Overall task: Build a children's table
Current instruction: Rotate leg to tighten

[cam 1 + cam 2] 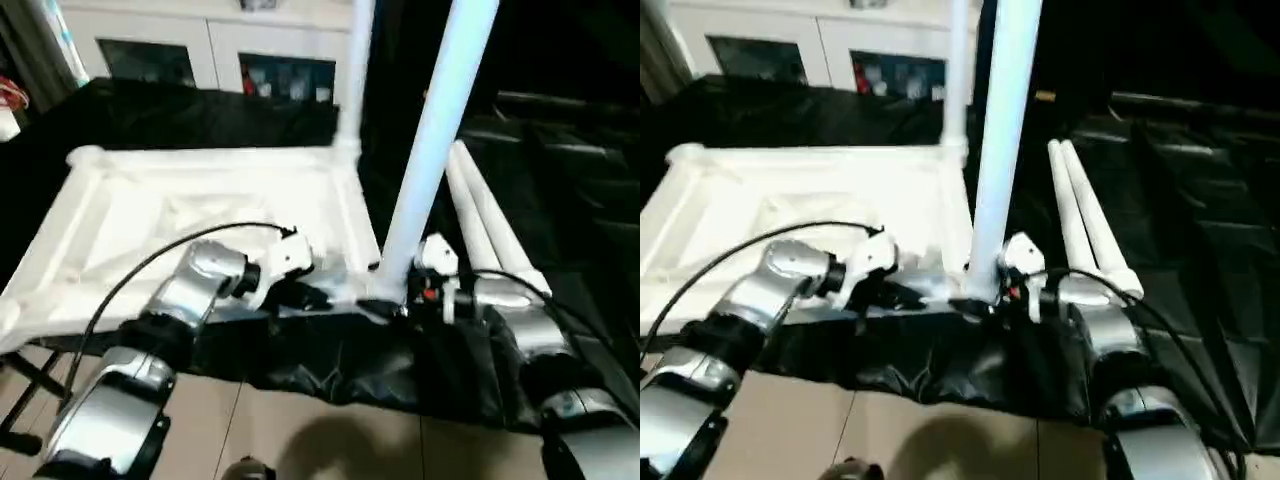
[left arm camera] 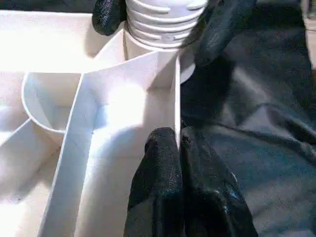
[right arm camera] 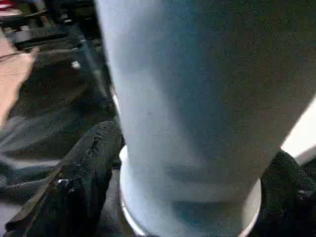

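Note:
The white table top (image 1: pixel 170 215) lies upside down on black cloth. One leg (image 1: pixel 355 70) stands in its far right corner socket. A second leg (image 1: pixel 435 130) stands upright at the near right corner, its ribbed end (image 2: pixel 163 19) in the socket. My right gripper (image 1: pixel 395 300) is shut on this leg's base, one black finger (image 3: pixel 94 163) against each side. My left gripper (image 2: pixel 178 143) is shut on the top's thin rim wall (image 2: pixel 176 94), just beside that corner. Two more legs (image 1: pixel 490 225) lie side by side on the cloth to the right.
A white cabinet with glass doors (image 1: pixel 220 50) stands behind the work. Black cloth (image 1: pixel 350 370) covers the surface and hangs over its near edge. Tan floor tiles (image 1: pixel 300 430) show below, and a black frame (image 1: pixel 20 390) sits at the lower left.

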You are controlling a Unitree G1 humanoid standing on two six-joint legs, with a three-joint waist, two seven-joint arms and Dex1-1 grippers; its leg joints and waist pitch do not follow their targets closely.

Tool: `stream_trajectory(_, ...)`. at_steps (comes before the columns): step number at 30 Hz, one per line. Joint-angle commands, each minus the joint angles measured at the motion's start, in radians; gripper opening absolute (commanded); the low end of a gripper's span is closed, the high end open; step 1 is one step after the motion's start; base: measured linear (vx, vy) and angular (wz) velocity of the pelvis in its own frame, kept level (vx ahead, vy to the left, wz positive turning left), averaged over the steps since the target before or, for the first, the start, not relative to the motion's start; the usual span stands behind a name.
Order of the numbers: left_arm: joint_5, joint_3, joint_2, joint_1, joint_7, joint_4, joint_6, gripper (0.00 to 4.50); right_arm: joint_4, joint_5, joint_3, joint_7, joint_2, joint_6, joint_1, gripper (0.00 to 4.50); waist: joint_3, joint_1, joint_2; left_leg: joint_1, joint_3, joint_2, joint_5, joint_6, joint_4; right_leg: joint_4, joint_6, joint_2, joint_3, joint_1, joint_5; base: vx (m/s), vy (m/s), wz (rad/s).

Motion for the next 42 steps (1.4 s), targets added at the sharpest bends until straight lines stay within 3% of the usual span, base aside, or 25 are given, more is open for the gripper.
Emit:
stream_trajectory(1, -0.007, -0.012, -0.005, -0.003, -0.001, -0.022, 0.005, 0.00, -0.024, -0.006, 0.056, 0.060, 0.013, 0.015, 0.012, 3.28, -0.064, -0.002, -0.002, 0.027, -0.022, 0.054, -0.197, 0.078, -0.059, -0.070, -0.267, -0.079, 0.045, 0.036, -0.048, 0.000, 0.000, 0.00)
stream_trajectory(7, -0.013, -0.004, -0.006, -0.003, 0.015, -0.019, 0.004, 0.00, -0.053, 0.002, 0.055, 0.061, 0.025, 0.043, 0.028, 2.84, -0.064, 0.000, -0.003, 0.027, -0.022, 0.053, -0.204, 0.063, -0.061, -0.070, -0.265, -0.080, 0.045, 0.036, -0.057, 0.000, 0.000, 0.00)
stream_trajectory(8, -0.010, 0.010, -0.032, -0.014, 0.077, -0.003, 0.009, 0.00, -0.032, 0.012, 0.029, 0.004, 0.053, 0.055, 0.020, 2.80, -0.064, 0.000, -0.006, 0.026, -0.021, 0.052, -0.201, 0.064, -0.060, -0.070, -0.263, -0.080, 0.045, 0.037, -0.057, 0.000, 0.000, 0.00)
stream_trajectory(11, 0.016, 0.033, -0.086, -0.049, 0.232, 0.054, -0.003, 0.00, 0.043, -0.002, -0.021, -0.180, 0.103, 0.047, -0.015, 2.77, -0.062, -0.003, -0.005, 0.028, -0.023, 0.052, -0.224, 0.045, -0.064, -0.074, -0.258, -0.083, 0.046, 0.032, -0.107, 0.000, 0.000, 0.00)
stream_trajectory(12, 0.023, 0.038, -0.101, -0.061, 0.270, 0.072, 0.004, 0.00, 0.067, -0.010, -0.029, -0.239, 0.114, 0.054, -0.027, 2.77, -0.057, -0.007, -0.004, 0.034, -0.025, 0.051, -0.265, 0.019, -0.068, -0.084, -0.244, -0.084, 0.048, 0.029, -0.187, 0.000, 0.000, 0.00)
stream_trajectory(14, 0.035, 0.042, -0.124, -0.079, 0.327, 0.099, 0.017, 0.00, 0.103, -0.028, -0.039, -0.342, 0.131, 0.055, -0.045, 2.76, -0.058, -0.008, -0.003, 0.033, -0.027, 0.051, -0.280, 0.005, -0.070, -0.087, -0.226, -0.087, 0.049, 0.032, -0.227, 0.000, 0.000, 0.00)
stream_trajectory(17, 0.052, 0.065, -0.197, -0.138, 0.515, 0.177, 0.060, 0.00, 0.185, -0.075, -0.052, -0.604, 0.176, 0.062, -0.085, 2.76, -0.060, -0.015, -0.001, 0.038, -0.027, 0.048, -0.271, -0.017, -0.071, -0.086, -0.222, -0.083, 0.051, 0.028, -0.204, 0.000, 0.000, 0.00)
stream_trajectory(19, 0.054, 0.073, -0.224, -0.160, 0.576, 0.208, 0.059, 0.00, 0.203, -0.104, -0.054, -0.689, 0.195, 0.062, -0.095, 2.76, -0.062, -0.013, -0.003, 0.032, -0.026, 0.046, -0.248, -0.004, -0.067, -0.085, -0.223, -0.084, 0.051, 0.033, -0.161, 0.000, 0.000, 0.00)
stream_trajectory(22, 0.065, 0.075, -0.249, -0.176, 0.632, 0.239, 0.017, 0.00, 0.234, -0.102, -0.076, -0.753, 0.222, 0.070, -0.109, 2.76, -0.068, -0.008, 0.001, 0.030, -0.026, 0.044, -0.193, 0.021, -0.062, -0.075, -0.226, -0.080, 0.049, 0.036, -0.049, 0.000, 0.000, 0.00)
stream_trajectory(23, 0.069, 0.072, -0.251, -0.176, 0.638, 0.242, 0.003, 0.00, 0.238, -0.092, -0.083, -0.749, 0.226, 0.074, -0.110, 3.31, -0.068, -0.008, 0.000, 0.029, -0.025, 0.044, -0.190, 0.029, -0.061, -0.075, -0.229, -0.080, 0.049, 0.037, -0.033, 0.000, 0.000, 0.00)
stream_trajectory(24, 0.084, 0.056, -0.251, -0.174, 0.641, 0.249, -0.038, 0.00, 0.242, -0.071, -0.100, -0.755, 0.234, 0.074, -0.112, 3.45, -0.069, -0.005, 0.000, 0.026, -0.025, 0.044, -0.176, 0.049, -0.060, -0.072, -0.232, -0.080, 0.047, 0.040, 0.004, 0.000, 0.000, 0.00)
stream_trajectory(27, 0.099, 0.041, -0.249, -0.172, 0.633, 0.256, -0.076, 0.00, 0.242, -0.068, -0.106, -0.773, 0.235, 0.064, -0.115, 3.49, -0.068, -0.007, 0.001, 0.026, -0.026, 0.046, -0.182, 0.058, -0.061, -0.071, -0.232, -0.080, 0.045, 0.040, 0.009, 0.000, 0.000, 0.00)
stream_trajectory(29, 0.110, 0.031, -0.245, -0.172, 0.632, 0.265, -0.108, 0.00, 0.241, -0.083, -0.099, -0.795, 0.228, 0.041, -0.119, 3.82, -0.067, -0.008, 0.000, 0.027, -0.026, 0.046, -0.199, 0.052, -0.062, -0.076, -0.229, -0.082, 0.045, 0.040, -0.025, 0.000, 0.000, 0.00)
stream_trajectory(32, 0.115, 0.032, -0.245, -0.173, 0.660, 0.276, -0.147, 0.00, 0.216, -0.078, -0.109, -0.813, 0.215, 0.022, -0.119, 3.82, -0.066, -0.009, -0.004, 0.028, -0.026, 0.048, -0.210, 0.045, -0.064, -0.077, -0.226, -0.082, 0.047, 0.039, -0.053, 0.000, 0.000, 0.00)
stream_trajectory(34, 0.087, 0.065, -0.247, -0.178, 0.664, 0.284, -0.161, 0.00, 0.152, -0.049, -0.139, -0.787, 0.193, 0.026, -0.102, 3.82, -0.066, -0.008, -0.006, 0.028, -0.025, 0.047, -0.201, 0.048, -0.063, -0.076, -0.224, -0.082, 0.047, 0.040, -0.045, 0.000, 0.000, 0.00)
stream_trajectory(35, 0.077, 0.076, -0.248, -0.179, 0.659, 0.284, -0.162, 0.44, 0.129, -0.039, -0.146, -0.774, 0.185, 0.031, -0.094, 3.89, -0.066, -0.006, -0.005, 0.028, -0.024, 0.047, -0.194, 0.052, -0.062, -0.076, -0.221, -0.081, 0.048, 0.041, -0.031, 0.000, 0.000, 0.00)
stream_trajectory(37, 0.068, 0.091, -0.242, -0.178, 0.667, 0.279, -0.163, 0.55, 0.069, -0.033, -0.144, -0.740, 0.163, 0.039, -0.067, 3.89, -0.073, -0.002, -0.009, 0.021, -0.025, 0.045, -0.129, 0.091, -0.053, -0.060, -0.228, -0.080, 0.046, 0.045, 0.087, 0.000, 0.000, 0.00)
stream_trajectory(42, 0.017, 0.150, -0.185, -0.136, 0.645, 0.177, -0.140, 0.94, -0.123, -0.025, -0.115, -0.630, 0.067, 0.091, 0.038, 3.89, -0.078, 0.002, -0.014, 0.013, -0.024, 0.043, -0.058, 0.142, -0.040, -0.046, -0.244, -0.076, 0.041, 0.049, 0.213, 0.000, 0.000, 0.00)
